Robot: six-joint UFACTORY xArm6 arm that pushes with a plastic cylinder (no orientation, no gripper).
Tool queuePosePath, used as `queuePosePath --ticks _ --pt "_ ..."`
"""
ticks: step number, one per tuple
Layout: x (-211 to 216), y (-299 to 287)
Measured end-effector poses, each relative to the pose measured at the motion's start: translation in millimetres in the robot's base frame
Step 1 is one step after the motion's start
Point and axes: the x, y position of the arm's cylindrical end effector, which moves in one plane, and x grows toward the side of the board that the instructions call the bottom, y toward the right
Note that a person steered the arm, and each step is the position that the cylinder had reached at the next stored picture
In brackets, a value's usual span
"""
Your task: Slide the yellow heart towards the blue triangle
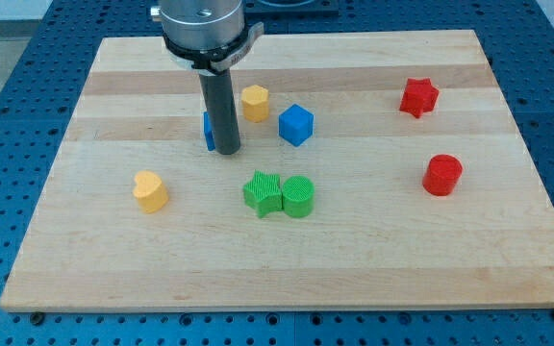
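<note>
The yellow heart [149, 191] lies on the wooden board at the view's left, below centre. The blue triangle [208, 130] is mostly hidden behind my rod; only a blue sliver shows at the rod's left side. My tip [227, 151] rests on the board right against that blue block, up and to the right of the yellow heart, well apart from it.
A yellow hexagon block [255, 102] and a blue cube [295, 124] sit just right of the rod. A green star [263, 193] and a green cylinder [298, 196] touch each other at centre. A red star [418, 97] and a red cylinder [442, 175] are at the right.
</note>
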Motion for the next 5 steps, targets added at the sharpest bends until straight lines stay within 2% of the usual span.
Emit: queuePosePath --ticks 2,3,5 --pt "40 49" --pt "44 48" --pt "45 -12"
